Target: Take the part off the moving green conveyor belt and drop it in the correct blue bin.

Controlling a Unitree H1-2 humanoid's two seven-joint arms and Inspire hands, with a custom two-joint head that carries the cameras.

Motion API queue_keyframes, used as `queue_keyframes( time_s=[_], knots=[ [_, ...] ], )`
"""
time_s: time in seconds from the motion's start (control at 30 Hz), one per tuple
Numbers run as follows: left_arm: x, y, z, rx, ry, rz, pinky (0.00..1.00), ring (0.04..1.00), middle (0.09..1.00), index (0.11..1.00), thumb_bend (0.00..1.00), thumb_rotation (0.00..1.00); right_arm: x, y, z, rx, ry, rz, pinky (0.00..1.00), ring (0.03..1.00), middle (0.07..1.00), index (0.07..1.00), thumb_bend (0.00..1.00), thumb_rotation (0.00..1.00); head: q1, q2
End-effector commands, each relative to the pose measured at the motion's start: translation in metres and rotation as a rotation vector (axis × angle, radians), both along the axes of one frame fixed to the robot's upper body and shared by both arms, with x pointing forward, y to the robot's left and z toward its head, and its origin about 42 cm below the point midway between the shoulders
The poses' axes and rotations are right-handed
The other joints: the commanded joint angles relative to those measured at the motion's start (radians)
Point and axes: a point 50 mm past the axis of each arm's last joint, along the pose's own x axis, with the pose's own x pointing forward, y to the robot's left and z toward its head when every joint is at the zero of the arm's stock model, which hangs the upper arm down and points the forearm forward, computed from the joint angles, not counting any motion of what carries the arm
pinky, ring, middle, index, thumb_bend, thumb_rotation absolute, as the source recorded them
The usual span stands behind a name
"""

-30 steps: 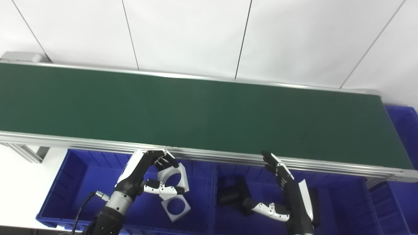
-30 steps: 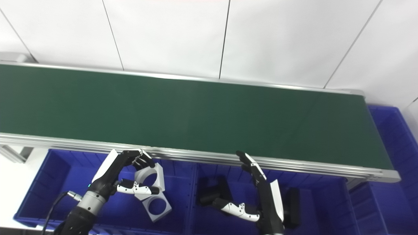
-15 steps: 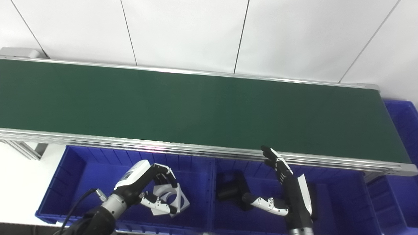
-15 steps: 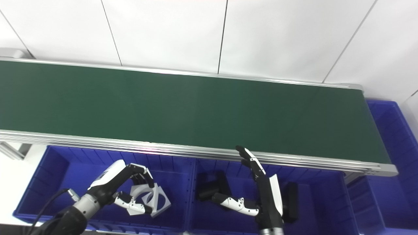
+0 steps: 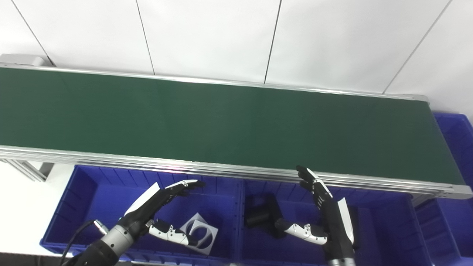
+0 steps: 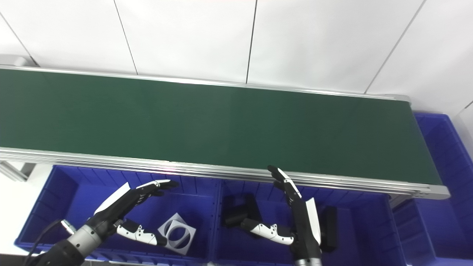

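Observation:
The green conveyor belt (image 5: pixel 221 118) carries no part in view. White square parts with round holes (image 5: pixel 201 237) lie stacked in the left blue bin (image 5: pixel 88 192); I cannot tell how many. My left hand (image 5: pixel 155 207) is open and empty above that bin, fingers stretched out, just left of the white parts. My right hand (image 5: pixel 325 214) is open and empty over the middle blue bin (image 5: pixel 384 221), fingers pointing up toward the belt's near rail. Black parts (image 5: pixel 260 216) lie in the middle bin beside the right hand.
The belt's aluminium near rail (image 5: pixel 236 171) runs just above both bins. Another blue bin (image 5: pixel 454 140) stands past the belt's right end. A white wall rises behind the belt.
My left hand lowered the white part into the left bin, then opened and let it go; the part now lies in the bin. The right hand stayed about where it was. The camera tilted slightly.

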Motion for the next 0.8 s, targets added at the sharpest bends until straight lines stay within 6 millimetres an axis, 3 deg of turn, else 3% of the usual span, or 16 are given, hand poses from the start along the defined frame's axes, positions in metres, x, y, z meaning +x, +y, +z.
queue_keyframes(
  time_s=[0.0,0.13,0.37,0.77],
  knots=[
    [0.003,-0.001,0.011,-0.114,-0.076,0.035,0.86,0.884,0.878,0.814,0.86,0.07,0.001,0.002,0.006,0.004,-0.029,0.012,0.84,0.875,0.885,0.843,0.98,0.44,0.001,0.001],
    [-0.001,-0.006,0.008,-0.22,-0.082,0.064,0.83,0.854,0.864,0.828,0.85,0.11,0.001,0.003,0.004,-0.007,-0.027,0.012,0.82,0.863,0.877,0.837,0.98,0.43,-0.01,-0.002],
    [-0.004,-0.008,0.0,-0.311,-0.086,0.094,0.83,0.864,0.86,0.838,0.83,0.09,-0.001,0.003,0.003,-0.02,-0.01,0.021,0.82,0.864,0.882,0.845,0.96,0.43,-0.034,-0.005],
    [-0.004,-0.009,-0.01,-0.361,-0.084,0.124,0.86,0.88,0.869,0.847,0.83,0.09,-0.003,0.002,-0.003,-0.025,0.01,0.032,0.81,0.863,0.879,0.853,0.98,0.46,-0.031,-0.026]
  ],
)
